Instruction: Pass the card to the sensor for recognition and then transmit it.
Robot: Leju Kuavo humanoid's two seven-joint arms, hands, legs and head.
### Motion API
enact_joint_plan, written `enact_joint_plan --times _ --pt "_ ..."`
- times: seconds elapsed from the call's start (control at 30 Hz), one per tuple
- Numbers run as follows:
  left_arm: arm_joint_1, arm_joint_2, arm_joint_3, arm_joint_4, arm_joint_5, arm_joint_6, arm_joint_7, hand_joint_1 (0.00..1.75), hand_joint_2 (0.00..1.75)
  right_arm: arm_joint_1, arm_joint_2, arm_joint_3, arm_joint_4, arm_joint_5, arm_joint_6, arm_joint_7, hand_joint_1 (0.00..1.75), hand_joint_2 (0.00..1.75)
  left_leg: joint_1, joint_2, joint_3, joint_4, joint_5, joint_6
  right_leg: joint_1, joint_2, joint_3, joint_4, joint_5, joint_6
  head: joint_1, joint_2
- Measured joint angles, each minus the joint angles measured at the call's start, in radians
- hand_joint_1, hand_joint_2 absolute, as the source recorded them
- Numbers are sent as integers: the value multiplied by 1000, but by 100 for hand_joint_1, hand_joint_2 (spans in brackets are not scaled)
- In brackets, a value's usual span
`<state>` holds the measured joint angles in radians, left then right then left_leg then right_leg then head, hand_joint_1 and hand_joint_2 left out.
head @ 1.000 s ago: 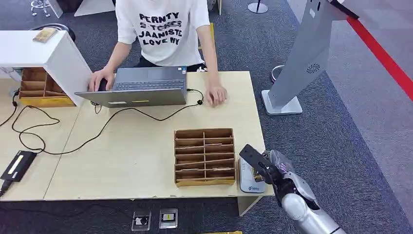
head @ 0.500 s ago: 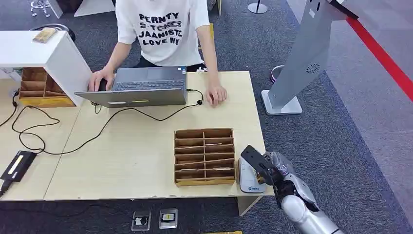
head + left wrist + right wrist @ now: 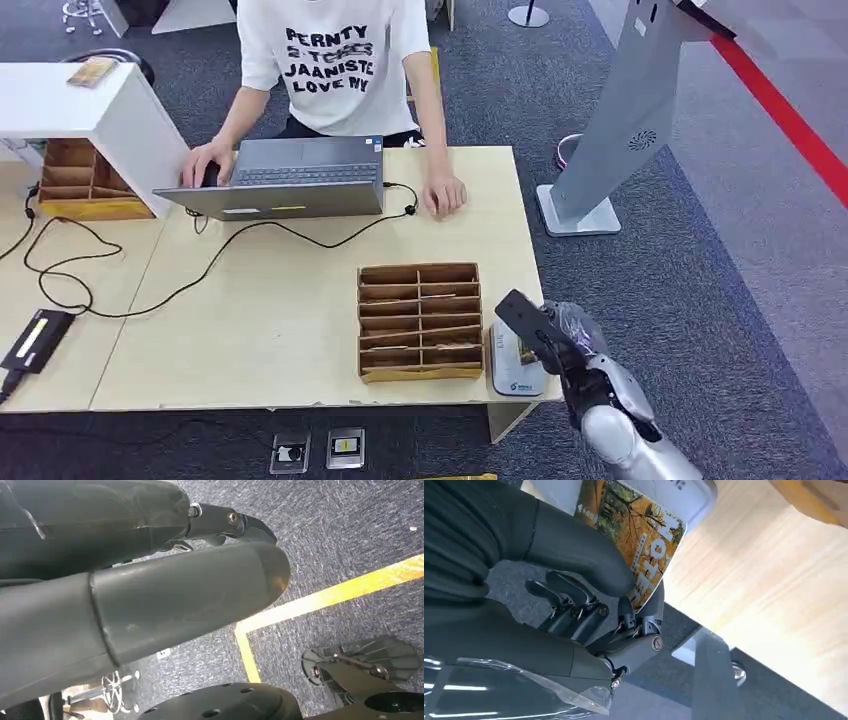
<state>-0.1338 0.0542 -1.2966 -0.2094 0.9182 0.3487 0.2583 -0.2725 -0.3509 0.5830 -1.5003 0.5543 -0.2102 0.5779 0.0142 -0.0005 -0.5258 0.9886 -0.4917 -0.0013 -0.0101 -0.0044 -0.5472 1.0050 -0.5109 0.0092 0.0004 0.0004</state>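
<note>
Nudged slightly toward 12 o'clock, right hand (image 3: 560, 345) | thumb and fingers (image 3: 574, 555) pinch autumn-forest printed card (image 3: 644, 540) | over white rounded sensor pad (image 3: 515, 372) at beige table (image 3: 300, 300) corner, 5 o'clock | left hand (image 3: 150, 605): cannot tell.

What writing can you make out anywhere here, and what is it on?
"PERNTY", "JAANISTE", "LOVE MY": the person's white T-shirt; the second line is partly hidden by folds.
Large white letters on the card that the right hand holds: partly covered, unreadable.
Small blue logo on the white sensor: too small to read.

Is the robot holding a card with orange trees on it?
Yes, the right hand pinches the card, printed with orange autumn trees, under its thumb.
</note>
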Motion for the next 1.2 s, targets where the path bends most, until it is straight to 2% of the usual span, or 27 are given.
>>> enact_joint_plan --times 0.57,0.87,0.97,1.2 --pt "0 0 0 0 -3 -6 -7 0 0 8 -25 -21 -281 109 -9 15 175 175 0 0 0 0 0 0 0 0 0 0 0 0 0 0" --pt "-3 -1 0 0 -11 -7 -7 0 0 -20 -12 -10 -352 132 -4 -43 175 175 0 0 -1 0 0 0 0 -1 0 0 0 0 0 0" --pt "-6 -2 0 0 -22 -8 -7 0 0 -58 6 1 -356 140 9 -88 175 175 0 0 -1 0 0 0 0 0 0 0 0 0 0 0" --pt "-26 -10 -1 0 -45 -17 6 0 0 -188 74 64 -349 122 46 -142 175 175 0 0 -1 0 1 0 0 0 1 1 0 0 0 0"
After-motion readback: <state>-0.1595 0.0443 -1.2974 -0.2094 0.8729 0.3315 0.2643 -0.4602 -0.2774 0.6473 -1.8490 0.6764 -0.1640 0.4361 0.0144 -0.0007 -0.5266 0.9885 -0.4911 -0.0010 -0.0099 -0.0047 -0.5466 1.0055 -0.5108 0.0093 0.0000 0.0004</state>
